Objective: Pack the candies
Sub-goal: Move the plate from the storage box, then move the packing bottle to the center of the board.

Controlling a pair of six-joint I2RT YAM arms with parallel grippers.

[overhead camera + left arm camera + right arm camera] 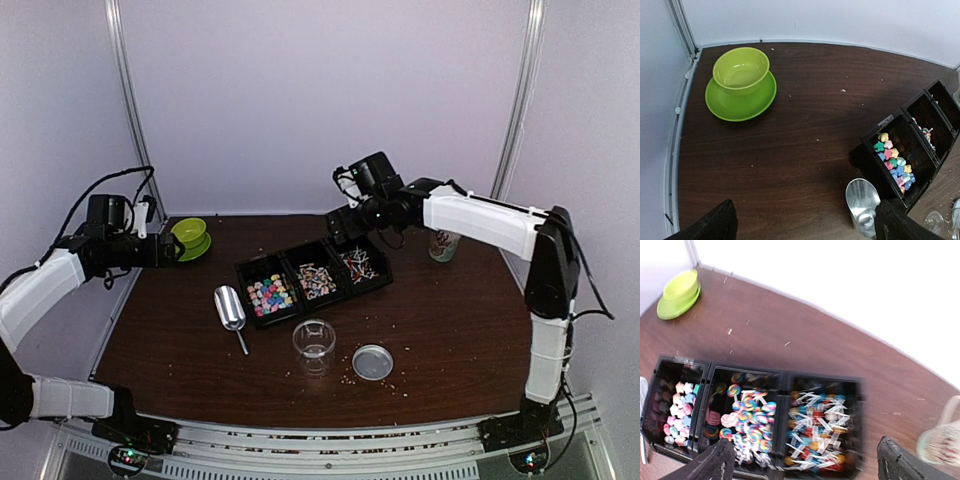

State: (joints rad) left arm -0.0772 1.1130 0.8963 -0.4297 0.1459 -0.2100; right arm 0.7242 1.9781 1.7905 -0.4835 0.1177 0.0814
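Tiny pastel multicoloured candies point(268, 293) heaped in left compartment of black three-part plastic tray point(245, 290), brown wooden worktop point(450, 320), right tool point(345, 232) above tray's far right end, jaws spread, empty, left tool point(163, 250) likewise spread, well left of candies

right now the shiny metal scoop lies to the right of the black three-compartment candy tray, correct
No. The shiny metal scoop lies to the left of the black three-compartment candy tray, not the right, as the top external view shows.
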